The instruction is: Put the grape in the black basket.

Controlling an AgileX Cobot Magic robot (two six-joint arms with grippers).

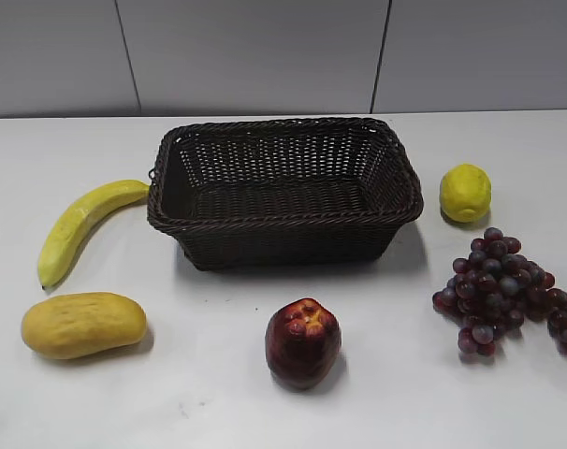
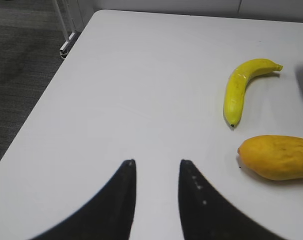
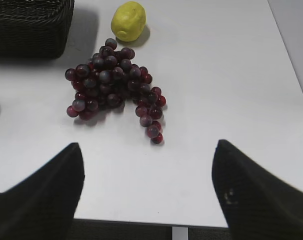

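The grape (image 1: 501,290), a bunch of small dark purple-red balls, lies on the white table at the right, in front of the lemon. In the right wrist view the grape (image 3: 114,85) lies ahead of my right gripper (image 3: 149,147), which is wide open and empty above the table's near edge. The black basket (image 1: 283,224), dark woven wicker with nothing in it, stands at the table's middle back; its corner shows in the right wrist view (image 3: 31,25). My left gripper (image 2: 156,162) is open and empty over bare table at the left. Neither gripper shows in the exterior view.
A banana (image 1: 82,224) and a mango (image 1: 82,325) lie at the left, also in the left wrist view (image 2: 244,90) (image 2: 276,157). A dark red apple (image 1: 303,342) sits in front of the basket. A lemon (image 1: 465,193) lies right of the basket.
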